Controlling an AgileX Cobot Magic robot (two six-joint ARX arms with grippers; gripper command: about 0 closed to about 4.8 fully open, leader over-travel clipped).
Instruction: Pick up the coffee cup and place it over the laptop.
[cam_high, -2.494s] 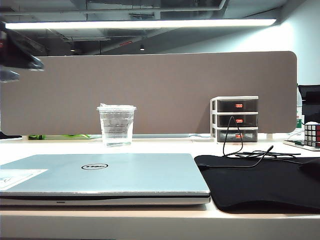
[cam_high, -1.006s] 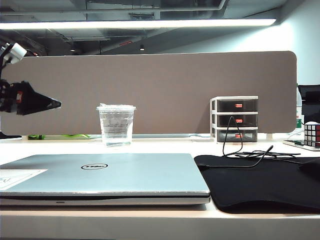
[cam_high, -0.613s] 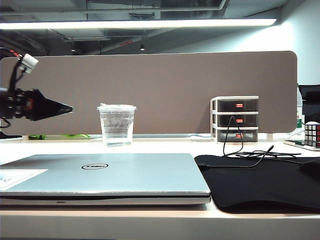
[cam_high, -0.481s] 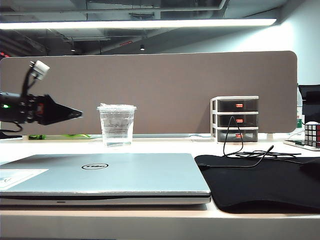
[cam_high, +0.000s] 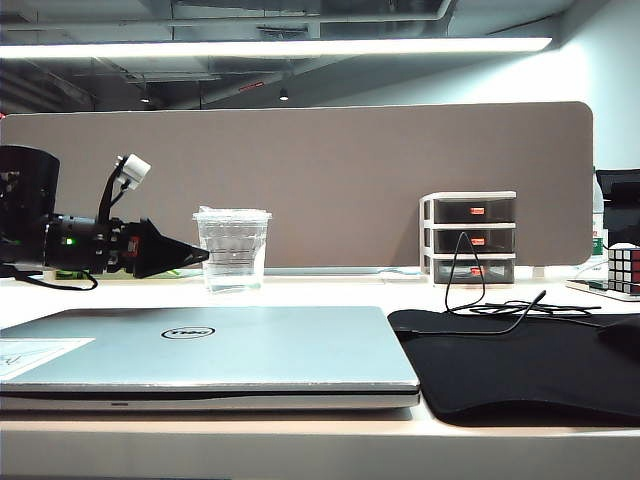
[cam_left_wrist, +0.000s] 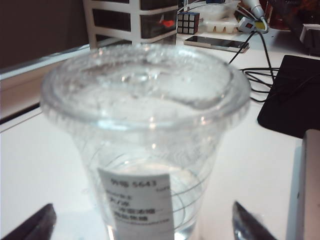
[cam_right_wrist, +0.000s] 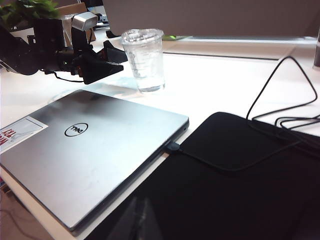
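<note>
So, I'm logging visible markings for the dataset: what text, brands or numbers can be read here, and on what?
"DELL": round black logo on the laptop lid, small but recognisable.
"5643", preceded by two or three blurred characters: top line of the white label on the coffee cup.
Lower lines of that label: too blurred to read.
White sticker at the laptop's corner: red print, unreadable.
Red tags on the drawer unit: too small.
</note>
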